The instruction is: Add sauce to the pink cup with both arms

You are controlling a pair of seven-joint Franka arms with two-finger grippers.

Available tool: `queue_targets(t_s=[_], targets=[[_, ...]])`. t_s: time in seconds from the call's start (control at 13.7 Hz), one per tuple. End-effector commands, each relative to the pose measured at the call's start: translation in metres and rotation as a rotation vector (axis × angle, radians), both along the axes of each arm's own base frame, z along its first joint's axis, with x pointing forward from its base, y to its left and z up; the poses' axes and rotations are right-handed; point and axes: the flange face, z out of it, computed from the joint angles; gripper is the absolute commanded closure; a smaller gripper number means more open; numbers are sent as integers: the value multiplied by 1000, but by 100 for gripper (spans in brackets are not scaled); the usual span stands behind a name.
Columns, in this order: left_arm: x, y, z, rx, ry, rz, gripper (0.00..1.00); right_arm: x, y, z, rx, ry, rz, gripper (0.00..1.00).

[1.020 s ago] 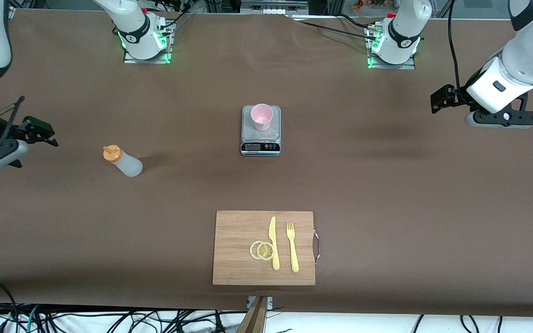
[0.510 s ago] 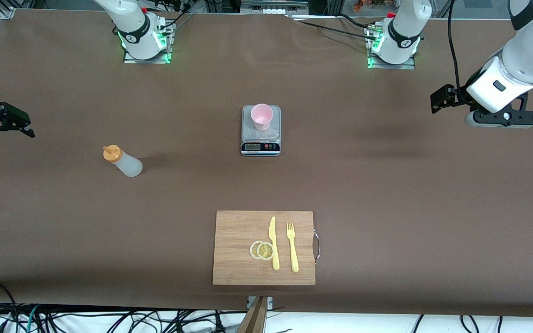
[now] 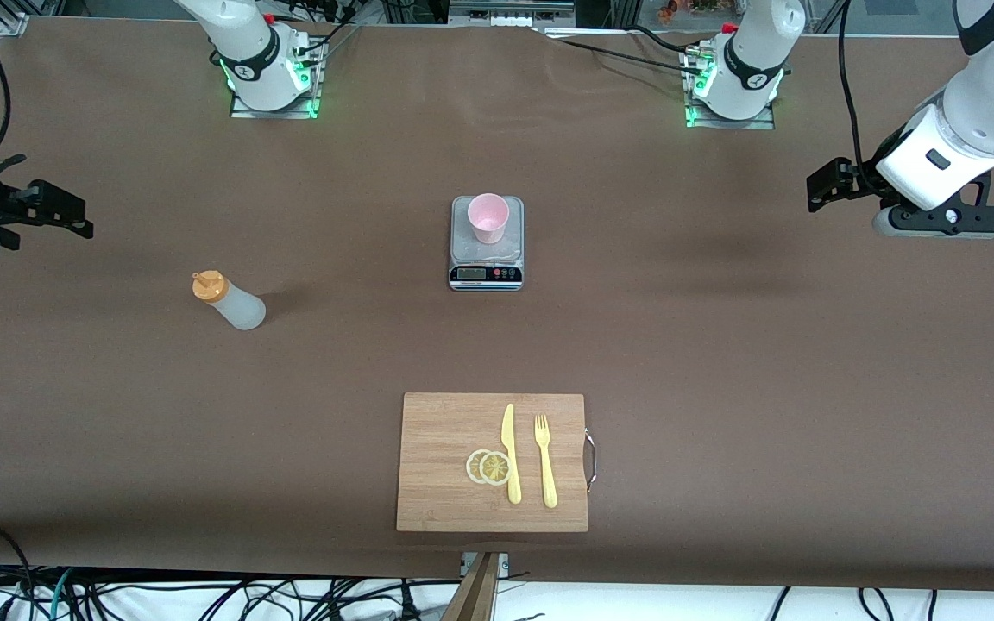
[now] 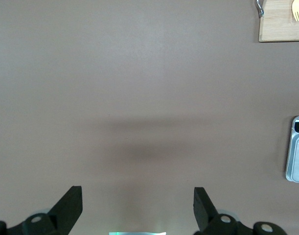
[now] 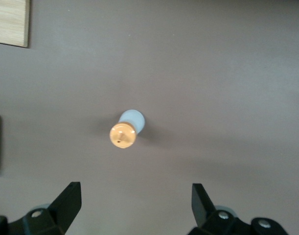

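Observation:
The sauce bottle (image 3: 229, 302), translucent whitish with an orange nozzle cap, stands upright on the brown table toward the right arm's end. It also shows in the right wrist view (image 5: 127, 128), ahead of the open fingers and apart from them. The pink cup (image 3: 488, 217) stands on the kitchen scale (image 3: 486, 263) at mid-table. My right gripper (image 3: 57, 211) hangs over the table's edge at the right arm's end, open and empty (image 5: 136, 193). My left gripper (image 3: 825, 185) hangs over bare table at the left arm's end, open and empty (image 4: 138, 196).
A wooden cutting board (image 3: 437, 466) lies nearer the front camera than the scale, with a yellow knife (image 3: 510, 453), a yellow fork (image 3: 544, 461) and lemon slices (image 3: 488, 467). The scale's edge (image 4: 298, 156) and the board's corner (image 4: 281, 22) show in the left wrist view.
My right gripper swung out toward the table's end, then came back somewhat toward the bottle. My left arm shifted only slightly. Bottle and cup have not moved.

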Motion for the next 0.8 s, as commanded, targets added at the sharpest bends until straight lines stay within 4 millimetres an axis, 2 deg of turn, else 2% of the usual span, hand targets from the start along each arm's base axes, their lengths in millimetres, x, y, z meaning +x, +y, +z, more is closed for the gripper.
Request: queue_targets(t_s=[0.0,0.15,0.73], targets=[[1,0,6,-9,2,12,0,-10,26,5,-18,2,-23,0],[1,0,7,-9,0,12,0,-11,29,4,-14,20,-97,0],[2,1,5,-9,2,15,0,-7,25,-6,-23,36,-98,0]])
